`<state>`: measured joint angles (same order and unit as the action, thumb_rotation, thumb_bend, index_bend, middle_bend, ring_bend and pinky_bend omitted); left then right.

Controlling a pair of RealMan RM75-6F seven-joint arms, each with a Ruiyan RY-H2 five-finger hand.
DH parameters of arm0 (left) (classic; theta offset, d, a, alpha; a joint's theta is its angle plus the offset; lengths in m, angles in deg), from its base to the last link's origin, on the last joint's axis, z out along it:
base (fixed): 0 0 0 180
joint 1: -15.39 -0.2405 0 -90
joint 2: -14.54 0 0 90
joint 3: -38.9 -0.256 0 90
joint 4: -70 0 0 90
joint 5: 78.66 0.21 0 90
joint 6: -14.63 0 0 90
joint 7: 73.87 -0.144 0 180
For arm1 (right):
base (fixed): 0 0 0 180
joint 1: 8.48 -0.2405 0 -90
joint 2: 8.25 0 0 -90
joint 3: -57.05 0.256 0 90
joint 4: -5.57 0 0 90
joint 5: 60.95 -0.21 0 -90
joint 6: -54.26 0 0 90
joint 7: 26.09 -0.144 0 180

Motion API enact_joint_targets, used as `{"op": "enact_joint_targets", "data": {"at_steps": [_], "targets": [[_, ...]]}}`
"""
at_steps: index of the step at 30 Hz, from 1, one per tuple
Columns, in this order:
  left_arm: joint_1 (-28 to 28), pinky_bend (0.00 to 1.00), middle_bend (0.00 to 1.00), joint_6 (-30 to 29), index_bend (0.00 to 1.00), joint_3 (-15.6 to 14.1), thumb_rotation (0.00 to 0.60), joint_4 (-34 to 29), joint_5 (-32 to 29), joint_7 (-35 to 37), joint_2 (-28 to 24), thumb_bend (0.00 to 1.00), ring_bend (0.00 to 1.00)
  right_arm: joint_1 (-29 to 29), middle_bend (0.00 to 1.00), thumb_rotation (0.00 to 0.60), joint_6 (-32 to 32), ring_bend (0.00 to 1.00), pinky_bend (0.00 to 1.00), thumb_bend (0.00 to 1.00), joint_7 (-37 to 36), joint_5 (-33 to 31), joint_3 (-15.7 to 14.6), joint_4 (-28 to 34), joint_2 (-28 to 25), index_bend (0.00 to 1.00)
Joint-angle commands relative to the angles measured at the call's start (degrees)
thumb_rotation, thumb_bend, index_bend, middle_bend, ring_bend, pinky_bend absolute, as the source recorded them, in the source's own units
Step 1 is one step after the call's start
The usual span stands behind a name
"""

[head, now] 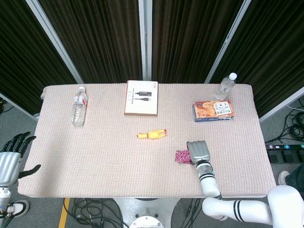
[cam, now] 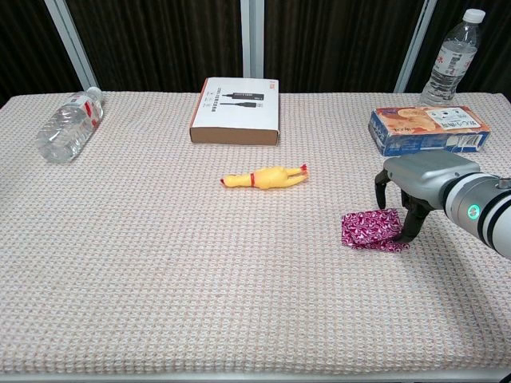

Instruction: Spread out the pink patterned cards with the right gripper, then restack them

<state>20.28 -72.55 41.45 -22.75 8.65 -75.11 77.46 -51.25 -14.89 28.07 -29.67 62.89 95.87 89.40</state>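
Two pink patterned cards lie overlapping on the woven table mat, right of centre. In the head view most of the cards' area shows beside the hand. My right hand hangs over their right edge, fingers pointing down, and pinches the upper card with its fingertips. From above, the right hand covers only the cards' right edge. My left hand hangs off the table's left side, fingers apart, holding nothing.
A yellow rubber chicken lies left of the cards. A white and brown box sits at the back centre. An orange and blue box and an upright bottle stand back right. Another bottle lies back left.
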Motion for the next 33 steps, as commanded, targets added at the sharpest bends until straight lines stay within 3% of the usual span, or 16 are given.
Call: {"op": "enact_joint_targets", "data": {"at_steps": [1,12,33], "targets": [[0.0,0.24,0.22,-0.01,0.23,0.01,0.572,0.01,0.03,0.05,-0.01,0.0,0.13,-0.02,1.0,0.586,-0.25,0.86,0.9,0.07,0.24,-0.08,0.06,-0.28,0.46,0.44],[0.02,0.24,0.22,0.07,0.23,0.05,0.57,0.05,-0.04,0.45,-0.13,0.0,0.13,0.12,1.0,0.586,-1.71,0.86,0.9,0.07,1.11,-0.17,0.56,-0.08,1.62,0.44],[-0.07,0.24,0.22,-0.3,0.23,-0.05,0.553,-0.31,0.51,0.73,-0.37,0.0,0.13,2.15,1.0,0.582,-11.48,0.87,0.9,0.06,5.61,-1.54,2.3,1.35,5.98,0.45]]}}
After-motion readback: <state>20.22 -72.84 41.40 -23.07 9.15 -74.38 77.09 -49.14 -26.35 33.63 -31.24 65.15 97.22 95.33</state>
